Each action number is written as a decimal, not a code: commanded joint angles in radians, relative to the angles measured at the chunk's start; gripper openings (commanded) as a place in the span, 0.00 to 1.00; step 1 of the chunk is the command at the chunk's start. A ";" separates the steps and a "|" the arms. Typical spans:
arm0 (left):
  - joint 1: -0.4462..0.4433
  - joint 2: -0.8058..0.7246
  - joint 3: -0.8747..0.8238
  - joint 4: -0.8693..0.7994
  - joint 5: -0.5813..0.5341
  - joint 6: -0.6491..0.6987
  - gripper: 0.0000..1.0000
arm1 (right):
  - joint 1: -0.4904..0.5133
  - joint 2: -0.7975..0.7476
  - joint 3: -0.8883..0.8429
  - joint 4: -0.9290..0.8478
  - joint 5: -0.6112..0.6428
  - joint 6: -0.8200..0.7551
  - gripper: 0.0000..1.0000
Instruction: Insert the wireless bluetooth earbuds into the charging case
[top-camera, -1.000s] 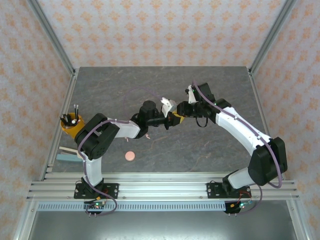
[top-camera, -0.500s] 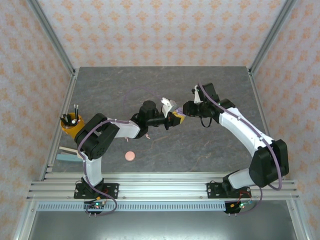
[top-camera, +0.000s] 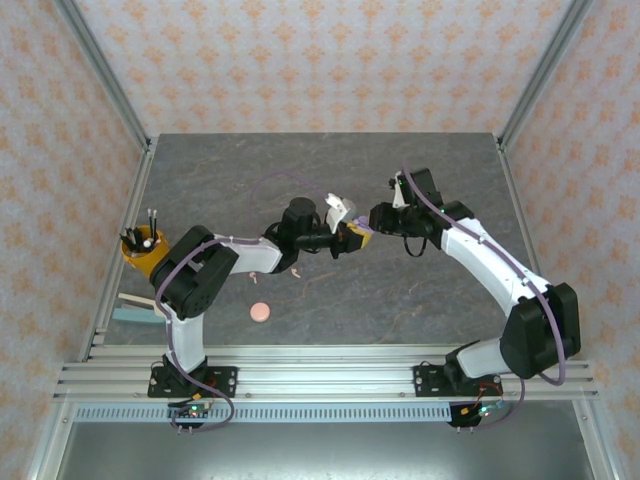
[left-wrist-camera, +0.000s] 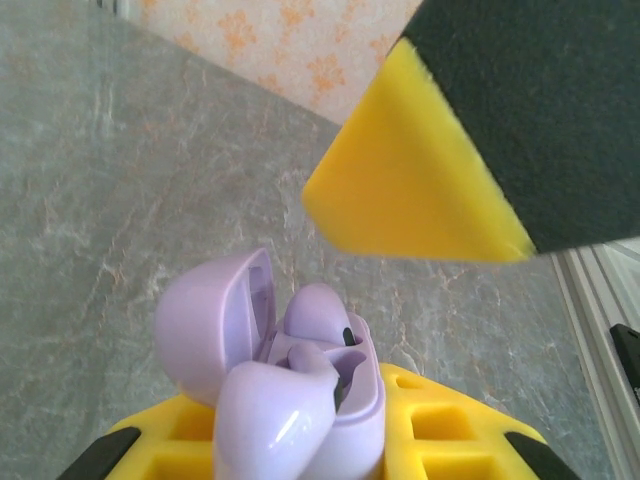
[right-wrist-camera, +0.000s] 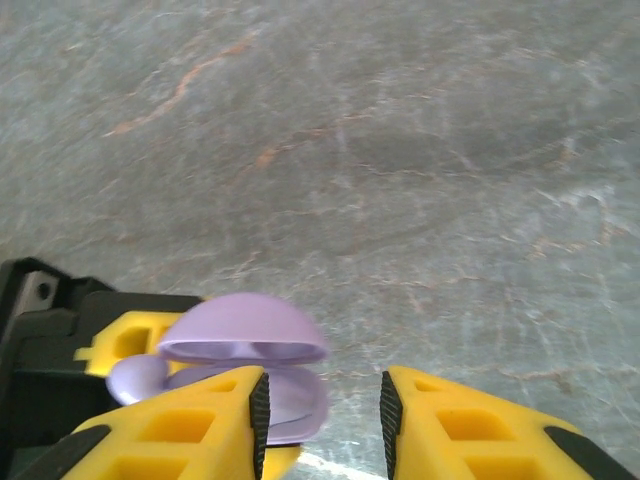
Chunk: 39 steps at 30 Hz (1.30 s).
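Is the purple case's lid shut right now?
No, the purple case has its lid swung open in the left wrist view.

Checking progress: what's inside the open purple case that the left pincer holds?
A pale purple earbud sits in the open purple case in the left pincer. A second earbud sticks out at the nearer well.

Charging case (left-wrist-camera: 215, 330) glossy lilac plastic; table (left-wrist-camera: 90, 170) matt grey (stone-veined), smooth.
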 joint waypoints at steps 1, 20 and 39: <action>0.001 0.047 0.033 -0.071 0.036 -0.123 0.00 | -0.018 -0.030 -0.027 -0.006 0.117 0.074 0.37; -0.042 0.246 0.410 -0.505 0.246 -0.797 0.00 | -0.022 -0.060 -0.028 -0.022 0.172 0.161 0.37; -0.037 0.267 0.414 -0.463 0.228 -1.095 0.00 | -0.022 -0.087 -0.001 -0.051 0.210 0.163 0.37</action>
